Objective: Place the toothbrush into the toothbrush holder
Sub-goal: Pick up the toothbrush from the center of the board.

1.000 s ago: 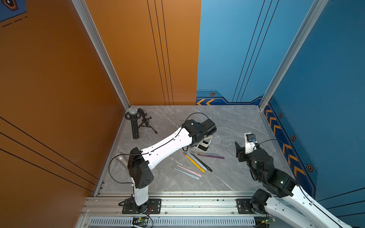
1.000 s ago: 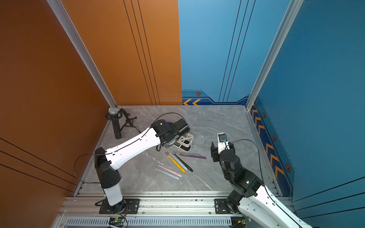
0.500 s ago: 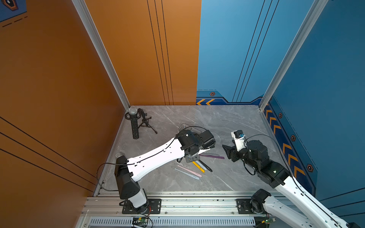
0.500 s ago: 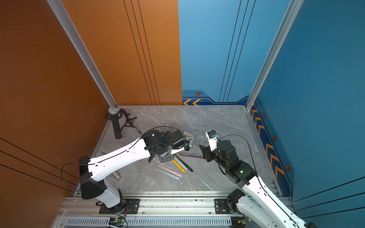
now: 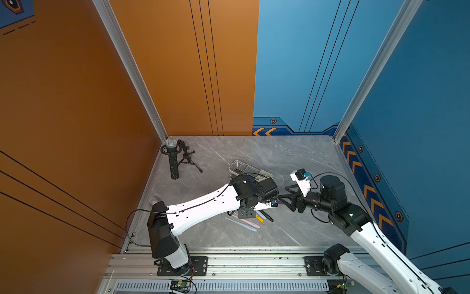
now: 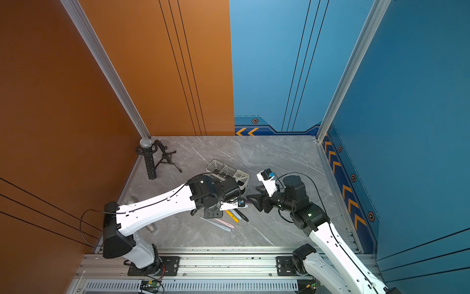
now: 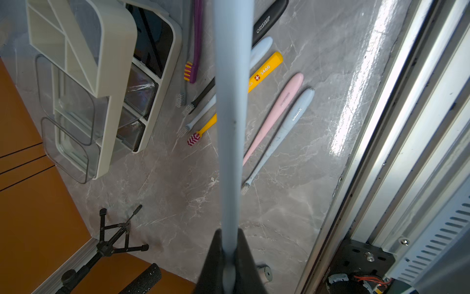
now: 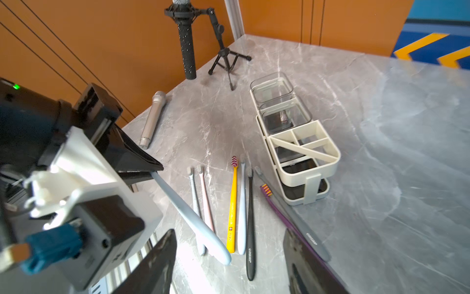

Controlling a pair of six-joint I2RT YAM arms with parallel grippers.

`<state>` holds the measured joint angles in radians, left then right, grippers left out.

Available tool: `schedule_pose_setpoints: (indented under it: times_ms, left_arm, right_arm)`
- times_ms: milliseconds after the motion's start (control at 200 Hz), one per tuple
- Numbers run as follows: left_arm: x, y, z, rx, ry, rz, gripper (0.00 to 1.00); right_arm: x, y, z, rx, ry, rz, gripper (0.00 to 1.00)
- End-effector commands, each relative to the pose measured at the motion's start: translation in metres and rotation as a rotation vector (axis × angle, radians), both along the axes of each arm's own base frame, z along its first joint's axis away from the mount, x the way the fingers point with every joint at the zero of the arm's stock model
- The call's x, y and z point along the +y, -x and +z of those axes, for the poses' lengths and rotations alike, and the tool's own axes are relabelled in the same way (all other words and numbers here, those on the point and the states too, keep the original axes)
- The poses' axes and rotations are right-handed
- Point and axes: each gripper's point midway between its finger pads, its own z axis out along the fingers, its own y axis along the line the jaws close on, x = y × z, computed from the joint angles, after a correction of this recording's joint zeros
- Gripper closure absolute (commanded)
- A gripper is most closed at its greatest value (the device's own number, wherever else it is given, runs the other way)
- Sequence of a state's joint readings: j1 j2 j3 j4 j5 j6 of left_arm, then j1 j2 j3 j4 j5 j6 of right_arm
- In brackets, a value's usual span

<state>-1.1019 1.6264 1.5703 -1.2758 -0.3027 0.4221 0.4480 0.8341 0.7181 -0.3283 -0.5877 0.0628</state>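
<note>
Gray marble table [image 8: 381, 152], bimanual rig: left fingers [image 8: 153, 171] clamped on thin neck of pale-blue toothbrush [image 8: 188, 211] held aloft, handle toward spread, empty right fingers [image 8: 229, 236]; toothbrush holder [image 8: 297, 179] stands nearby, w/ risk brush pivots or slips in a mistimed handoff.

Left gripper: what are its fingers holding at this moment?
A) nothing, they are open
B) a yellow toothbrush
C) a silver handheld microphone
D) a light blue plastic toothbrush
D: the left gripper has its black fingers shut on the thin end of a light blue plastic toothbrush held above the grey marble table, while the yellow plastic toothbrush and the silver handheld microphone lie on that table.
</note>
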Motion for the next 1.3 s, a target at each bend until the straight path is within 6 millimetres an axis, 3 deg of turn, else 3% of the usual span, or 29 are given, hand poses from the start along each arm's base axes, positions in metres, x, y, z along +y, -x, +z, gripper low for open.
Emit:
schedule_pose_setpoints:
  times_ms: [0,435,676,1046,1296]
  left_arm:
    - [0.0,0.008,0.009,0.02,0.031,-0.037,1.0]
    - [-0.016,0.013,0.032,0.092,0.169,-0.07,1.0]
    - [-0.02,0.013,0.036,0.099,0.187,-0.086,1.0]
    - [-0.028,0.013,0.036,0.128,0.217,-0.104,1.0]
    - [-0.031,0.009,0.037,0.127,0.229,-0.106,1.0]
  right_arm:
    - [0.013,0.006,-0.006,0.043,-0.011,0.085,0.35]
    - [0.035,0.027,-0.018,0.1,-0.013,0.221,0.36]
    - [0.037,0.028,-0.018,0.1,-0.009,0.234,0.37]
    - [0.043,0.035,-0.013,0.103,-0.036,0.296,0.62]
    - [0.046,0.039,-0.011,0.117,-0.054,0.329,0.71]
